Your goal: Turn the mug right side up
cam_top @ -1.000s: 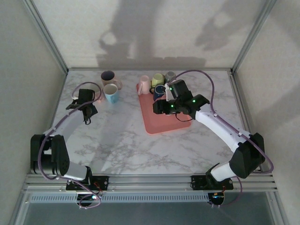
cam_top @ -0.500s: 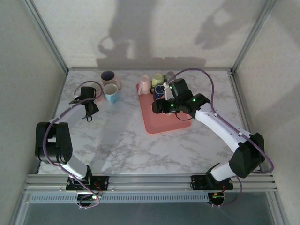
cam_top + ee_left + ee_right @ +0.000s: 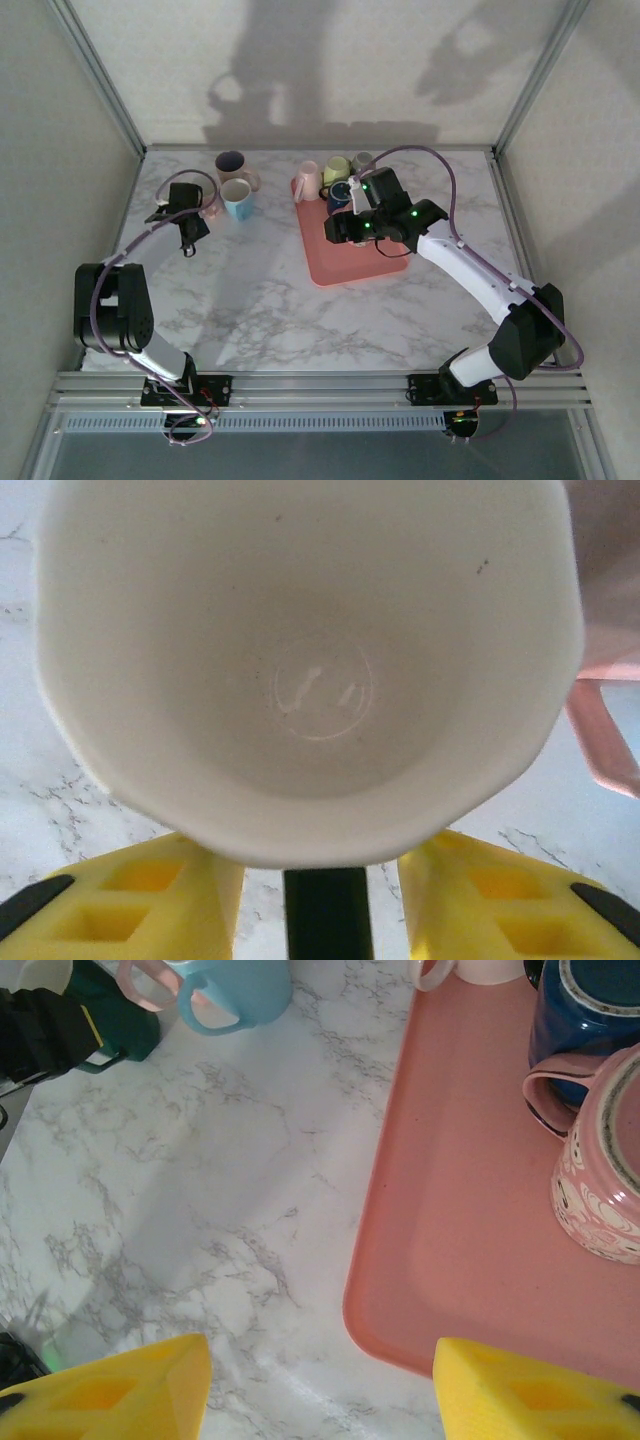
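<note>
as far as the left wrist view shows, the turning itself looks done; the dark-green-handled mug stands on the marble table with its mouth up, its pale inside and round floor open to the camera and its handle between the gripper's fingers; in the top view it sits at the far left of the table, just beside the light blue mug, with a dark purple mug behind them, both mouth up; the left gripper hangs right over the rim, its yellow fingers parted with nothing seen pinched between them; whether their tips touch the rim i cannot tell, since the rim hides them.

what seems left for this mug is small: the left arm has to lift clear without nudging it.

the right gripper hovers over the near left edge of the pink tray, its fingers spread wide and holding nothing; just ahead of it on the tray are a navy mug and a pink patterned mug, the patterned one standing upside down; more mugs crowd the tray's far end, and which way up each sits i cannot tell; if they also count, that work is not yet begun.
</note>
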`<state>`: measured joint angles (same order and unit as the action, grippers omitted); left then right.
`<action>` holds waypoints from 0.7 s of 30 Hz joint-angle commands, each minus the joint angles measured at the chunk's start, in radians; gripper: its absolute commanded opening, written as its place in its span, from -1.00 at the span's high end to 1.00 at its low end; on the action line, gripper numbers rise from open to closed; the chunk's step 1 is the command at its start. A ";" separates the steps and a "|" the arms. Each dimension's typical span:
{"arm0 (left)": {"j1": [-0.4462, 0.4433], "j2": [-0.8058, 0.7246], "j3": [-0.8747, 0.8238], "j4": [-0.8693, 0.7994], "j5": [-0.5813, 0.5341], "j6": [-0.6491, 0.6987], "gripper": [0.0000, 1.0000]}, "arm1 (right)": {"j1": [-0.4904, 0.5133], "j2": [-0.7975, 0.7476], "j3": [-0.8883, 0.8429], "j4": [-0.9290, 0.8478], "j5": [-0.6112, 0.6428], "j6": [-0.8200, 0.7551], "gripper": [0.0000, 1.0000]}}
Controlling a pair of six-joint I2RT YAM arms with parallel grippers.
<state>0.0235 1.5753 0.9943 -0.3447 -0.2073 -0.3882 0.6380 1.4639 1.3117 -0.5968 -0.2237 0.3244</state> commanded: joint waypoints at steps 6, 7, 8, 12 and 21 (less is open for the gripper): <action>0.008 -0.165 0.030 -0.111 0.022 0.013 -0.15 | -0.024 -0.060 0.026 -0.039 0.087 -0.032 -0.24; 0.008 -0.184 0.031 -0.117 0.065 0.016 -0.16 | -0.030 -0.066 0.024 -0.043 0.094 -0.032 -0.24; 0.006 -0.200 0.031 -0.120 0.117 0.020 -0.16 | -0.037 -0.069 0.024 -0.049 0.101 -0.032 -0.24; -0.005 -0.254 0.018 -0.103 0.324 0.022 -0.99 | -0.060 -0.079 0.020 -0.067 0.140 -0.025 -0.23; -0.123 -0.317 -0.035 0.003 0.588 0.024 -0.99 | -0.119 -0.079 0.017 -0.109 0.204 0.005 -0.22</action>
<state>-0.0658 1.2758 0.9768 -0.3767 0.2741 -0.3729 0.5327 1.4014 1.3121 -0.6781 -0.0536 0.3088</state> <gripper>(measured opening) 0.994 0.608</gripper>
